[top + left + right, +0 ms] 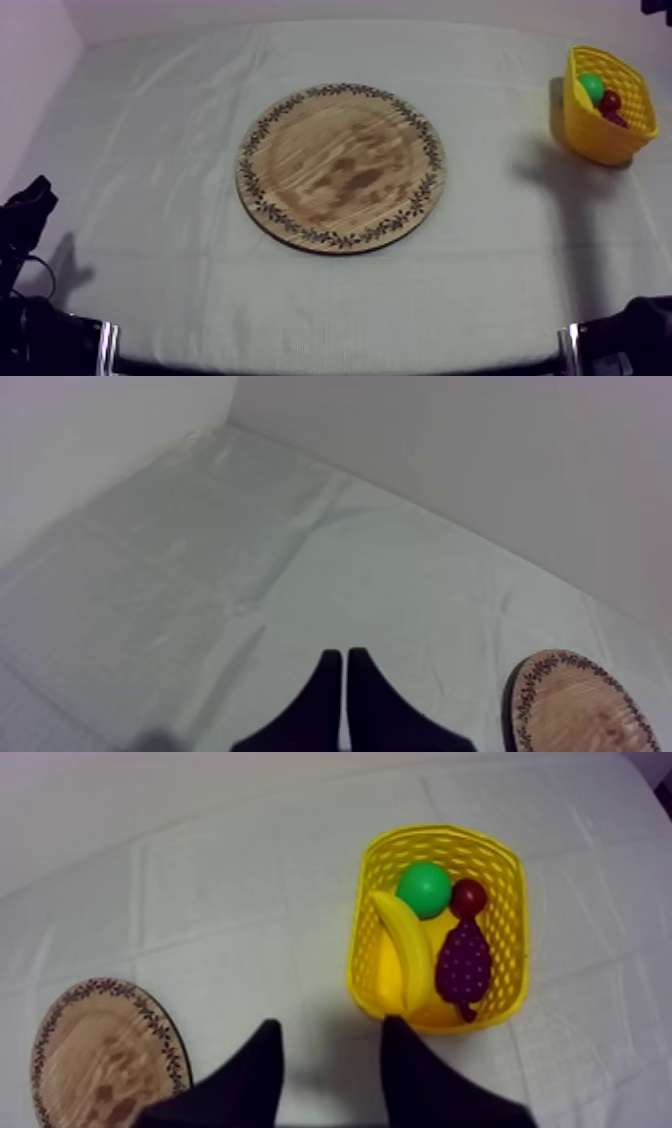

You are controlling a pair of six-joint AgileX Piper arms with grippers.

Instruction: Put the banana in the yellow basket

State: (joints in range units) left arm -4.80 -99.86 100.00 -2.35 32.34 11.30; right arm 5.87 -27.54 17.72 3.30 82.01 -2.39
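The banana [405, 947] lies in the yellow basket [360, 942]; my right jaws gape empty nearby, left jaws pressed together.

Yellow on latticed basket [358, 942] and banana [408, 947], green on round thing [424, 888], purple on grapes [463, 964], red on small red fruit [468, 898], tan grain with dark leafy rim on board [340, 165], grey-white on cloth [160, 130].

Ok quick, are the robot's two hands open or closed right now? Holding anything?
Left gripper: closed, holding nothing.
Right gripper: open, empty, near the yellow latticed basket.
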